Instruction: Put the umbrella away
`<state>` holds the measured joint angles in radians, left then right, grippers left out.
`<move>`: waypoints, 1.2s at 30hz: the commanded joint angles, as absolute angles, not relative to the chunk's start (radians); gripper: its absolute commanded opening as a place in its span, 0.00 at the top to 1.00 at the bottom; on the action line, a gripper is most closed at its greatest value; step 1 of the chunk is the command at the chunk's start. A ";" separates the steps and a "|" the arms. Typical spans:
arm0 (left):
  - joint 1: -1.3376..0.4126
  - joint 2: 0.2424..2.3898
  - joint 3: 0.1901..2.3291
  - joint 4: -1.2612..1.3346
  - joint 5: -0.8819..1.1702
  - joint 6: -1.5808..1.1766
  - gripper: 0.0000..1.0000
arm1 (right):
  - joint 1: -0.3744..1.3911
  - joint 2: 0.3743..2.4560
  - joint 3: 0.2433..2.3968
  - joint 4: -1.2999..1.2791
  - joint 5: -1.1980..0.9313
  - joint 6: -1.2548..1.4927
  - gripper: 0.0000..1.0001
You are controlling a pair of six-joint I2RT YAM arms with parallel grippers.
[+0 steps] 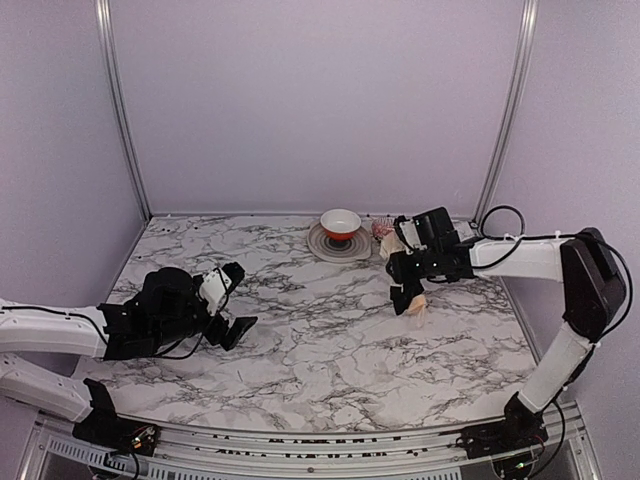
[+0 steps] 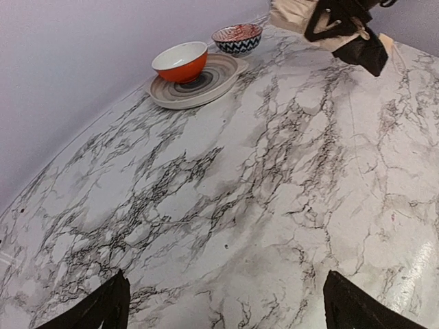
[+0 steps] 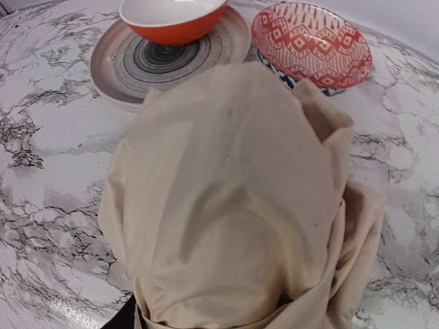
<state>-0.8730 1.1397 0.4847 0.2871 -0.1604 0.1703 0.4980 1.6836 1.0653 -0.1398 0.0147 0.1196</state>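
The right claw [image 1: 408, 292] grips the umbrella [image 3: 226, 205] at centre right, its cream cloth bunched over the jaws — the left claw [image 1: 236, 300] gapes wide at lower left. Pinch firmly and steer clear of the patterned bowl [image 3: 312, 48] just behind.

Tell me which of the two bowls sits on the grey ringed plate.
The plain orange bowl with a white inside sits on the grey ringed plate. The red-and-white patterned bowl with the blue zigzag outside stands beside it, on the marble table.
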 commanded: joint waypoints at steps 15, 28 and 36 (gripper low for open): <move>-0.854 1.241 0.586 0.296 -0.410 -0.014 0.01 | 0.507 1.623 0.864 -0.065 0.123 0.471 0.31; -0.782 1.193 0.555 0.296 -0.467 -0.045 0.01 | 0.420 1.349 0.934 -0.076 0.195 0.175 0.00; -0.497 1.160 0.513 0.321 -0.552 -0.120 0.01 | 0.173 1.077 0.601 0.249 0.284 0.216 0.00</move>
<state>-0.6167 1.2037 0.5529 0.2893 -0.4755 -0.0586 0.2501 1.1389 0.7372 0.0902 0.2054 0.2089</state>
